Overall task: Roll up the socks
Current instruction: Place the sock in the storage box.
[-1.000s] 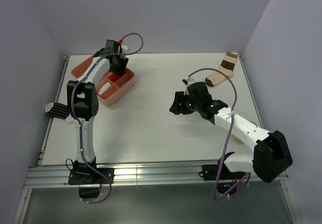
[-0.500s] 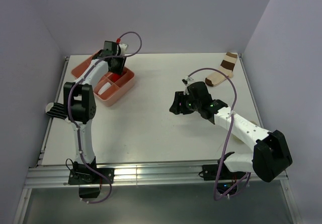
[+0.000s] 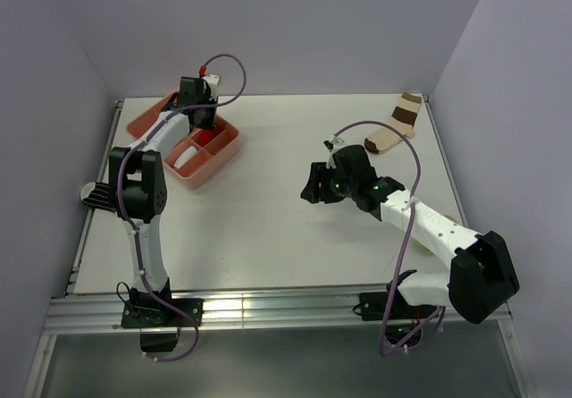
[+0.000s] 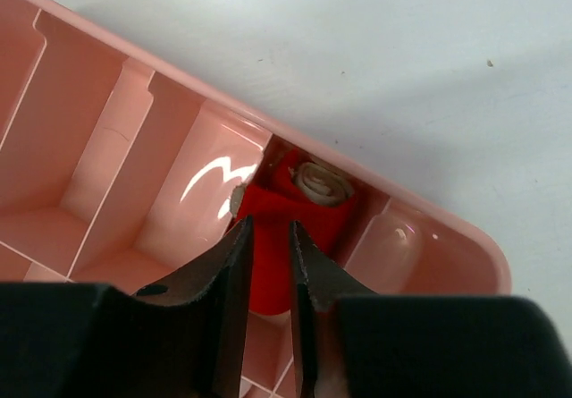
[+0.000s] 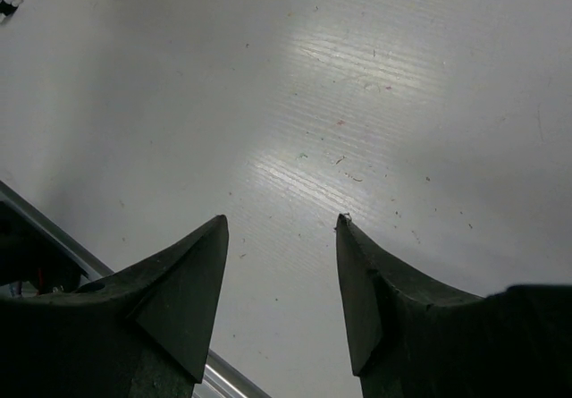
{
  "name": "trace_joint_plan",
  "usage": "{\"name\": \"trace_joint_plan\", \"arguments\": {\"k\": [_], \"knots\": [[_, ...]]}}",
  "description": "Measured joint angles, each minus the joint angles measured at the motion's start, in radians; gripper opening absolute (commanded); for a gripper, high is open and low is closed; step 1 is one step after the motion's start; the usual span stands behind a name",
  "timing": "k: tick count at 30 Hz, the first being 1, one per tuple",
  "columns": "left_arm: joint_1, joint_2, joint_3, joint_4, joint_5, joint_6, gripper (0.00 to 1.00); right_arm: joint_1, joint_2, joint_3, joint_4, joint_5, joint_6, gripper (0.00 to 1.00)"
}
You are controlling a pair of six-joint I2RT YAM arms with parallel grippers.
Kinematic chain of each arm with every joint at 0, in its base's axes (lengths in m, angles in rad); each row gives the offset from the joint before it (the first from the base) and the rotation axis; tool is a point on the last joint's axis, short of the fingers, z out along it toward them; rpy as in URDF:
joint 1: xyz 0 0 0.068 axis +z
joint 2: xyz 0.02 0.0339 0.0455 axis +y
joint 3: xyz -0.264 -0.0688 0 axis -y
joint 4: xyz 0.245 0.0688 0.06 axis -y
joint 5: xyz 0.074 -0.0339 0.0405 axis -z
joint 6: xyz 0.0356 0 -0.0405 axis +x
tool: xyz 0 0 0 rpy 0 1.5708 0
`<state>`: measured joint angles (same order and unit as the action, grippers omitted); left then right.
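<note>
The tan sock with a red end (image 4: 315, 208) lies rolled in a compartment of the pink tray (image 4: 107, 148); it shows as a red spot in the top view (image 3: 207, 136). My left gripper (image 4: 271, 224) hovers above it, jaws a narrow gap apart, holding nothing; in the top view it is over the tray's far side (image 3: 198, 105). A white sock (image 3: 186, 156) lies in another compartment. The black-and-white striped sock (image 3: 100, 194) lies at the table's left edge. My right gripper (image 5: 281, 224) is open and empty over bare table, mid-table in the top view (image 3: 313, 183).
A cream sock with broad brown bands (image 3: 398, 122) lies at the back right corner. The pink tray (image 3: 143, 128) sits at the back left. Walls close the table on the left, back and right. A metal rail (image 5: 223, 376) runs along the near edge.
My left gripper has risen a little and turned over the tray. The right arm has not moved.
</note>
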<state>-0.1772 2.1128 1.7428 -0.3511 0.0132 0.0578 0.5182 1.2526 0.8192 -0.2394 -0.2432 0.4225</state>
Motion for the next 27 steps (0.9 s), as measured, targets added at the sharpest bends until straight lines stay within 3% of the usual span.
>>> {"name": "trace_joint_plan", "arguments": {"k": [11,16,21,27], "knots": [[0.006,0.121,0.01,0.042,-0.004,-0.021,0.26,0.0,0.0,0.0,0.003,0.0,0.007,0.58],[0.011,0.115,0.012,0.039,0.001,-0.029,0.34,0.0,-0.001,0.0,0.006,0.0,0.007,0.58],[0.01,0.052,0.012,-0.006,-0.004,-0.063,0.45,0.0,-0.032,-0.003,0.004,0.004,0.007,0.58],[0.01,-0.134,0.016,-0.032,-0.056,-0.135,0.52,0.0,-0.143,-0.007,-0.004,0.018,0.006,0.59]]}}
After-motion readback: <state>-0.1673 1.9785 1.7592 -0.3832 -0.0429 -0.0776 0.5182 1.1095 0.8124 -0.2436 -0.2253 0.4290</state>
